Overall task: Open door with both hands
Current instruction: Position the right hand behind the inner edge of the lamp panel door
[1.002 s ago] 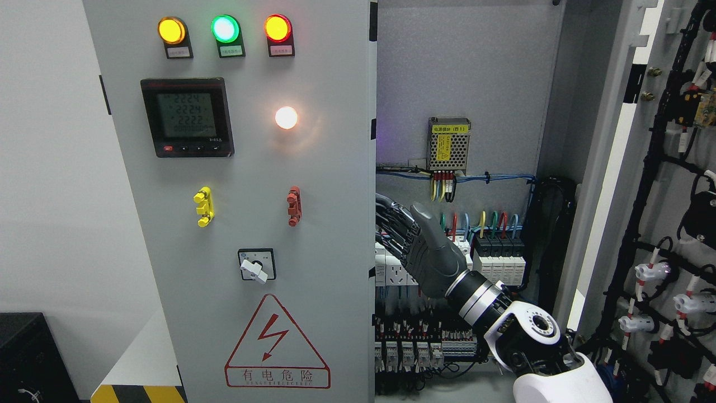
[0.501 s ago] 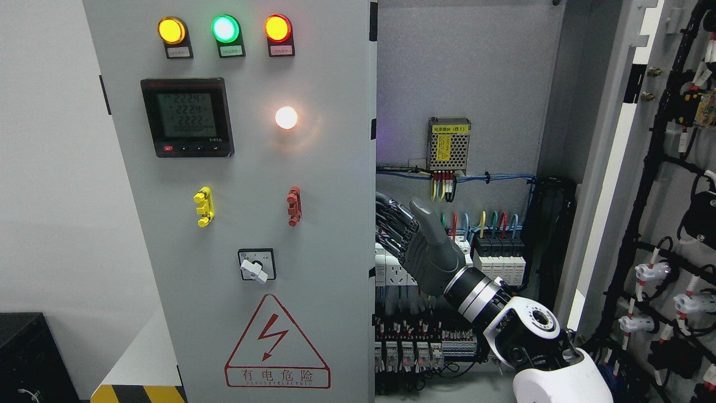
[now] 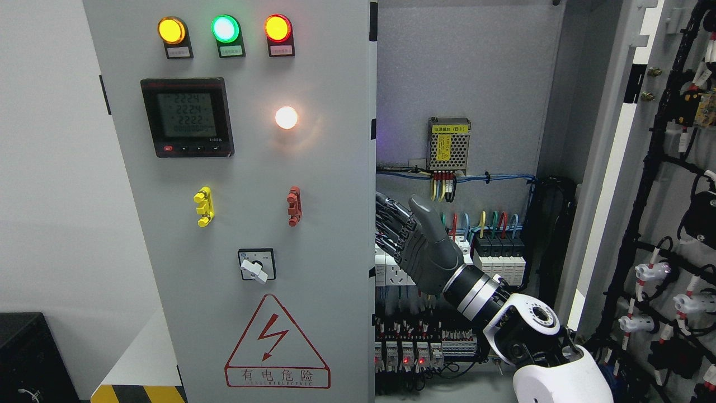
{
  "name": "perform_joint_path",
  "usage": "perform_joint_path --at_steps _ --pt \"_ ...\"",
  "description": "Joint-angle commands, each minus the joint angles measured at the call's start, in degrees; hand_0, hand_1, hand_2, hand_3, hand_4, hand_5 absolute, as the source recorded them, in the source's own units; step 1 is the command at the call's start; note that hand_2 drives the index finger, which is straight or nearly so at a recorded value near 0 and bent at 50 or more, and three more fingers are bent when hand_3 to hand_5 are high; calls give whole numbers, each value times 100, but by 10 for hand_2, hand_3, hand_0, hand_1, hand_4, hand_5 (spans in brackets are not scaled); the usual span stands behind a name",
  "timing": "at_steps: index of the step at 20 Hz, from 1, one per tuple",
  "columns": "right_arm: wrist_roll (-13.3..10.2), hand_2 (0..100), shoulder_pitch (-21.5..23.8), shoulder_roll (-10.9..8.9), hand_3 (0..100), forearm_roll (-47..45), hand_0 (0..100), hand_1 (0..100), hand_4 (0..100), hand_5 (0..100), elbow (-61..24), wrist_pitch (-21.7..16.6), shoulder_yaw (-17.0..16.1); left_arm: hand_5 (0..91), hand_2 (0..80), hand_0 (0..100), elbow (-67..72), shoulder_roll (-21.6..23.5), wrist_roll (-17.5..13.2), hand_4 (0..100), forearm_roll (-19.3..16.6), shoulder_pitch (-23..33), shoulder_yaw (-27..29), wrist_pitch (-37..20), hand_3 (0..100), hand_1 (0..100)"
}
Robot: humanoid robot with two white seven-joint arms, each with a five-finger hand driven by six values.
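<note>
Right hand (image 3: 417,240), entering from lower right, has its fingers (image 3: 391,221) hooked behind the free edge of the left door (image 3: 313,168) at frame centre, apparently gripping it to swing it outward; right-side door (image 3: 671,224) already stands open.

A grey cabinet back panel (image 3: 464,67) carries a mesh-covered power supply (image 3: 448,144).
</note>
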Motion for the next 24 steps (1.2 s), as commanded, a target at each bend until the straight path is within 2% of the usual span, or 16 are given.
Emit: perform_joint_path --at_steps 1,7,18,21,24 --pt "76 0 -4 -19 0 -26 100 130 0 0 8 -6 -3 0 0 120 -88 0 -6 0 0 0 0 2 0 556" --pt "181 0 -30 -19 0 -26 100 130 0 0 -9 108 6 0 0 120 -88 0 3 0 0 0 0 2 0 556" --pt "208 0 -56 -11 0 -34 100 130 0 0 -27 187 -3 0 0 120 -88 0 3 0 0 0 0 2 0 556" --pt "392 0 -74 -11 0 -104 100 130 0 0 -36 222 -3 0 0 120 -88 0 3 0 0 0 0 2 0 556" --pt "392 0 -65 -2 0 -105 100 130 0 0 -27 240 -21 0 0 120 -88 0 3 0 0 0 0 2 0 556"
